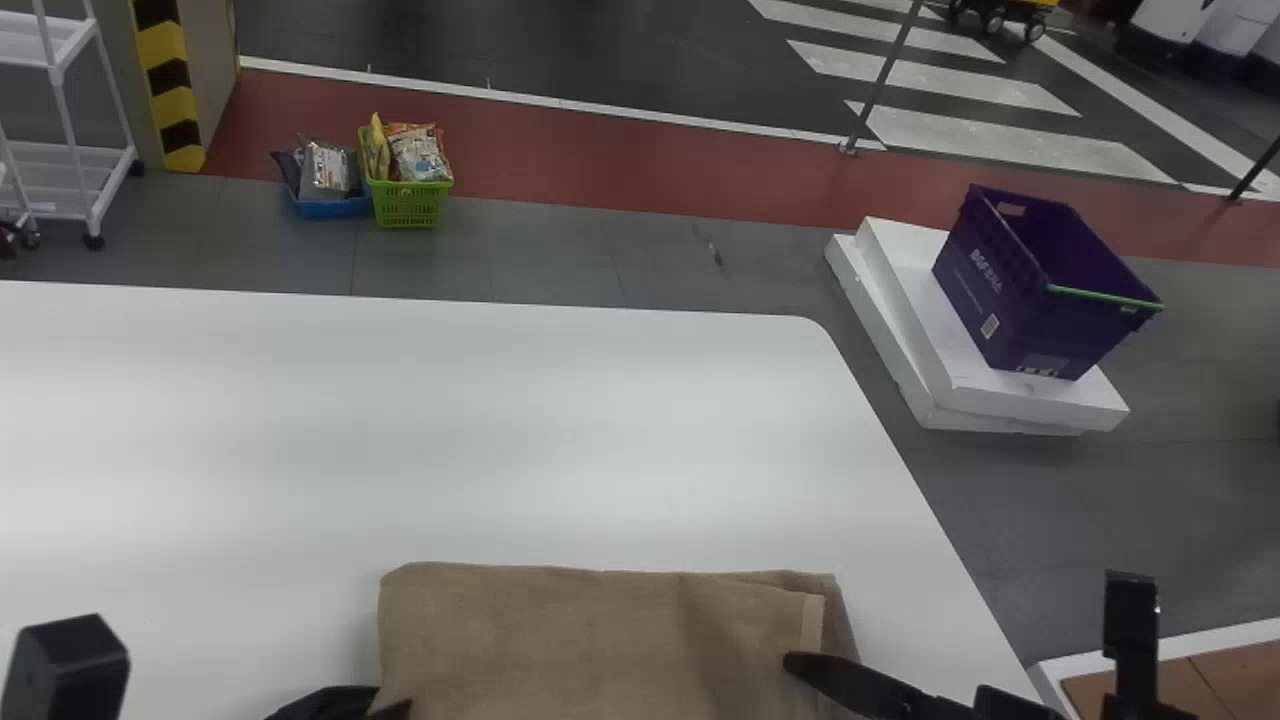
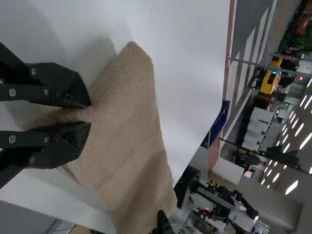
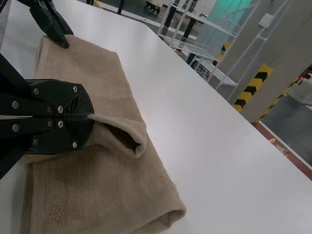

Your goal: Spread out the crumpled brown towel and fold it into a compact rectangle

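One brown towel [image 1: 600, 640], partly folded, lies on the white table [image 1: 500, 420] between the left pincer [image 2: 90, 115] and the right pincer [image 3: 93, 117]. Left pincer: clamped on a gathered corner of it, cloth filling the gap. Right pincer: clenched on a thin pinch, with a loose open loop standing just ahead of the tips. Handling, my read: light, limp, nothing to break. Nap looks grippy, so slip risk is low; the trouble is layers dragging on each other and puckering. It won't hold a crease on its own, so fold low and slow, then press flat. Best hold is every layer of the near edge, close to the corners. Left grip looks about right for that. Right one sits inboard, cloth running on past its outer side; lifting there could let that end sag. I'd take it nearer the outer corner if the fold skews. Containers: purple crate [image 1: 1040, 320] is ahead and outboard of the right pincer, past the table edge, on white slabs [image 1: 1040, 400]; I see nothing in it, but can't see its whole floor. Well ahead of the left pincer, on the floor beyond the table: green basket [image 1: 408, 205], heaped with snack bags [image 1: 418, 155], and just beside it a blue basket [image 1: 335, 208] with dark and silvery packets [image 1: 325, 170] poking over the rim.
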`<control>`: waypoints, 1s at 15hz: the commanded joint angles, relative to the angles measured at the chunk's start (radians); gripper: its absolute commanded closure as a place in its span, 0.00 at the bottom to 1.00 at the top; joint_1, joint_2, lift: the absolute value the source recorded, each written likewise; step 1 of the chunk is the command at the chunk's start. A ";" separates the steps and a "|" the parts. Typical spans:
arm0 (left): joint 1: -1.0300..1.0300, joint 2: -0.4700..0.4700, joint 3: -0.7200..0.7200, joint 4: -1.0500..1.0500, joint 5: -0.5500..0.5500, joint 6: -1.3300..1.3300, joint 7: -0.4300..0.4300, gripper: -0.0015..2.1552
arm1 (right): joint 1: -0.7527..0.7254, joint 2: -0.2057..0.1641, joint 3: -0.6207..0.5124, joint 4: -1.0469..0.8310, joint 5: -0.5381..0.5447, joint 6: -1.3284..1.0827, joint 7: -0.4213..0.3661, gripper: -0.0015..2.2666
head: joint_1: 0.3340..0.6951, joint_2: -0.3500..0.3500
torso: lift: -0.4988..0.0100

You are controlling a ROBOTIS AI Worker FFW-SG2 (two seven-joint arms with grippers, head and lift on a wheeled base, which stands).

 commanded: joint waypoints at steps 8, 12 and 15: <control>0.025 -0.006 0.288 -0.027 0.081 0.000 -0.111 0.57 | 0.047 0.001 0.146 -0.098 0.025 0.002 -0.002 0.54 | 1.00 0.21 | 0.73; 0.024 -0.006 0.287 -0.026 0.084 0.003 -0.122 0.57 | 0.044 0.001 0.149 -0.093 0.053 0.002 -0.005 0.54 | 1.00 0.32 | 0.73; 0.028 -0.006 0.270 -0.021 0.084 0.000 -0.134 0.12 | 0.039 0.001 0.154 -0.073 0.073 0.002 -0.006 0.54 | 1.00 0.29 | 0.73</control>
